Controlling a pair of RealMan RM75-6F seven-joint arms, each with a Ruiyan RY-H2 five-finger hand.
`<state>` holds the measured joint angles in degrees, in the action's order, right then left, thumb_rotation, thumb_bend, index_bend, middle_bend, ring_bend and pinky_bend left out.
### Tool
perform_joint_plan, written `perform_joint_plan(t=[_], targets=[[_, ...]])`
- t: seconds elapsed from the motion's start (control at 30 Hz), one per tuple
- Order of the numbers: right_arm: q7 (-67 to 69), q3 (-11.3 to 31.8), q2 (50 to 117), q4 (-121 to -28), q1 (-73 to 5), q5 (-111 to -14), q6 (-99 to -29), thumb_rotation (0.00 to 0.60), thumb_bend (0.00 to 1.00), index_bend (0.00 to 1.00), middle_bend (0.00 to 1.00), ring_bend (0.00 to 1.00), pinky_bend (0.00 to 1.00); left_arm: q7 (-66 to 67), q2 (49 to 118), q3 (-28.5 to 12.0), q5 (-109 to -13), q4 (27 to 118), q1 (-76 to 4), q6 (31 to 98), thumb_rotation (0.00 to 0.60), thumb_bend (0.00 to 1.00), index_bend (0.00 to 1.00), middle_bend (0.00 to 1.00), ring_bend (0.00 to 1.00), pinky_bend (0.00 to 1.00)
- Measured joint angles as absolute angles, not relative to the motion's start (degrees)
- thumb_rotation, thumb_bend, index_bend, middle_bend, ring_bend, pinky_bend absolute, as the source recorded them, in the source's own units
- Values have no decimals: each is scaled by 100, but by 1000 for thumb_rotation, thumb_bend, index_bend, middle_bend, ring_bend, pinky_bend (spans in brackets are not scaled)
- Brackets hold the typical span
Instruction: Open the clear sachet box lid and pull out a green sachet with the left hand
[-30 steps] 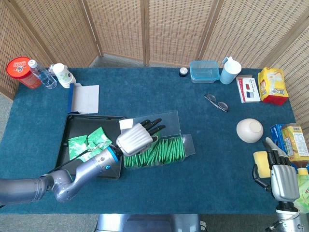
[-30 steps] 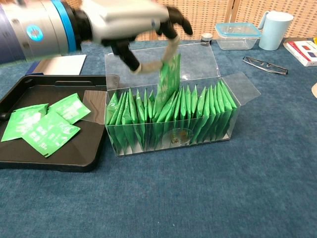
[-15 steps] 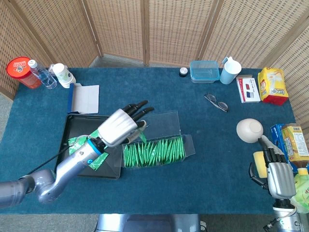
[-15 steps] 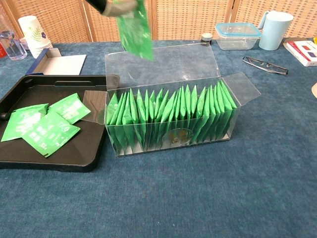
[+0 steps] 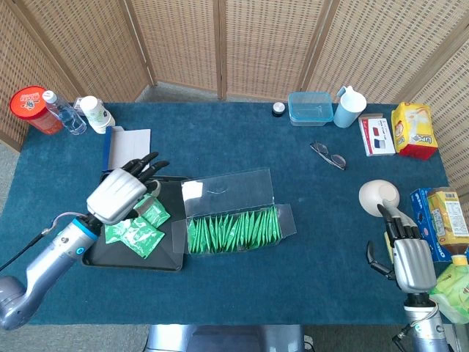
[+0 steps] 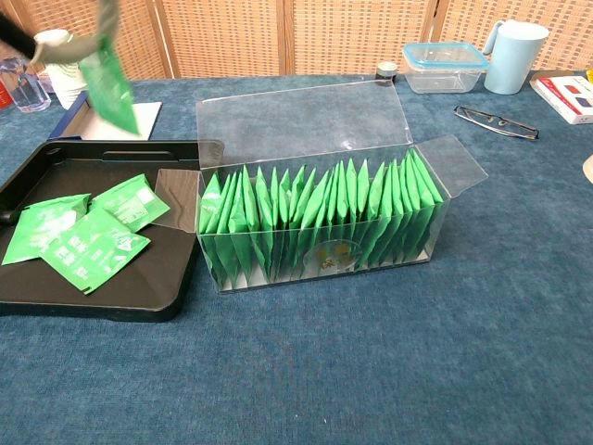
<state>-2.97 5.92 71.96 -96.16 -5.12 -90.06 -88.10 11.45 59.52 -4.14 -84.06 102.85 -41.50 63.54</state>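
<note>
Blue tabletop [image 5: 242, 147] fills most of the head view. On it, left of centre, I see the black tray [image 6: 56, 171] w/ a few loose green packets [image 6: 79, 241] lying flat inside. Just right of the tray, touching its edge, sits the clear sachet box [image 6: 315, 227] — lid [image 6: 301, 116] flipped back and open, side flaps out, a full row of green sachets standing upright inside.

My left hand [image 5: 121, 192] is up over the tray's back-left area, off the box. It's pinching one green sachet [image 6: 109, 88] — in chest view the sachet hangs down from the fingertips at the top-left corner, above the tray, clear of the tabletop. Other fingers stretched fwd.

My right hand [image 5: 408, 258] is raised at the right edge of the tabletop, fingers loosely spread and pointing up, holding nothing, near the white bowl [image 5: 379, 196].

Far edge: clear lidded container [image 5: 310, 108], light-blue jug [image 5: 349, 107]; glasses [image 5: 327, 155] nearer centre.
</note>
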Motion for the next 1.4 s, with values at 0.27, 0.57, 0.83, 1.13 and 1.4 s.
perform_joint_plan(t=[0.27,0.57,0.83,1.13,1.4], targets=[[-341,584,7172,-9653,-525,-8965,-8802,246,583,0,83,109,166,834,6000,-66,-8223,9770,-3719,6243,600,440,563,139,19,216],[-378,564,7149,-9692,-526,-8964,-8821,247,583,0,82,109,166,807,6455,-25,-8011,9227,-3615,5929,600,406,326,99,10,216],[-335,579,7126,-9654,-525,-8914,-8835,247,583,0,83,109,166,902,6400,-209,-7901,9391,-3644,5904,571,396,167,64,0,216],[-332,715,7004,-9585,-673,-8853,-8720,246,583,0,83,107,166,610,5608,-124,-7938,9976,-2979,6653,521,395,169,64,0,216],[-551,802,6867,-9655,-836,-8827,-8557,246,583,0,83,103,166,246,5084,229,-8097,10250,-1929,7717,512,395,187,64,0,216]])
